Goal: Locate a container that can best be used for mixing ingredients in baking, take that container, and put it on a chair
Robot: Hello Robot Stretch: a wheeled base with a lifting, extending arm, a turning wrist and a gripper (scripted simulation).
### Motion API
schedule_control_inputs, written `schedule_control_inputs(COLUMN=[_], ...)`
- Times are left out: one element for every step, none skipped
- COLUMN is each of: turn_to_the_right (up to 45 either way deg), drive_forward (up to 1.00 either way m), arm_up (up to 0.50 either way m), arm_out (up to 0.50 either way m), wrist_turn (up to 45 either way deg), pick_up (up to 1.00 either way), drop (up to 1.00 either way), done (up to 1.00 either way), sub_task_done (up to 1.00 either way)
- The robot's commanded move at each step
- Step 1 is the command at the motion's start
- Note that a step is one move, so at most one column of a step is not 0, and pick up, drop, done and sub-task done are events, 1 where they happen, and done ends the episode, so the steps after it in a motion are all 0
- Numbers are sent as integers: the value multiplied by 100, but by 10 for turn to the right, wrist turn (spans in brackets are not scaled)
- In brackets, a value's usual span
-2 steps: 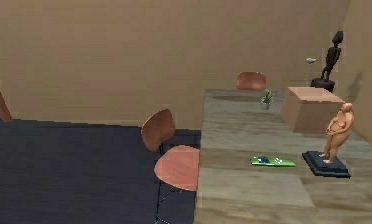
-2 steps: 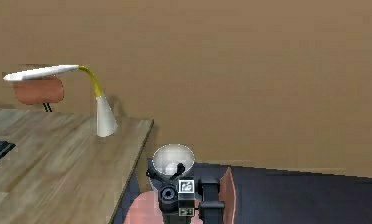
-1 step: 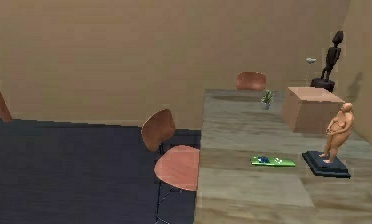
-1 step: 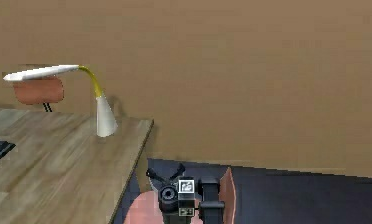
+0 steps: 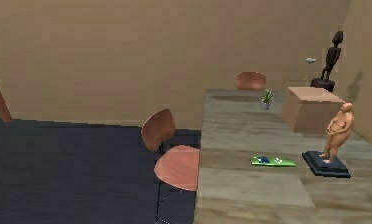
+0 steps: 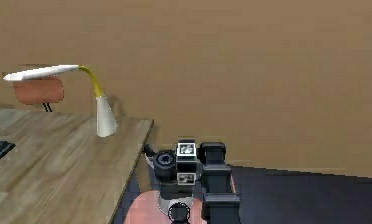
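Table: pale wood — green flat item near its middle, tan statue at 2 o'clock, box at 1, small plant at 12.
Tabletop: white lamp by its corner.
Floor: dark carpet — chair at the table's 9 o'clock.

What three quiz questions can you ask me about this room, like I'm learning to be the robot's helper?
1. Pick one: what lies on the grey-brown wooden table near the tan figure statue on its dark base?
A) a green flat thing
B) a red ball
C) a blue cup
2. True or false: the white cone-based lamp with a yellow neck stands on the floor.
3. Fill in: the brown, round-backed ____ stands at the table's left side in the forward view.

Key: 1 A. 2 False, it stands on the table. 3 chair.
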Motion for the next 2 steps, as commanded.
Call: schedule_control_inputs(turn_to_the_right=[0, 0], drive_forward=[0, 0], arm_up=[0, 0], arm_out=[-8, 0], wrist_turn=[0, 0], pick_up=[0, 0], drop=[0, 0], done=[0, 100], sub_task_done=[0, 0])
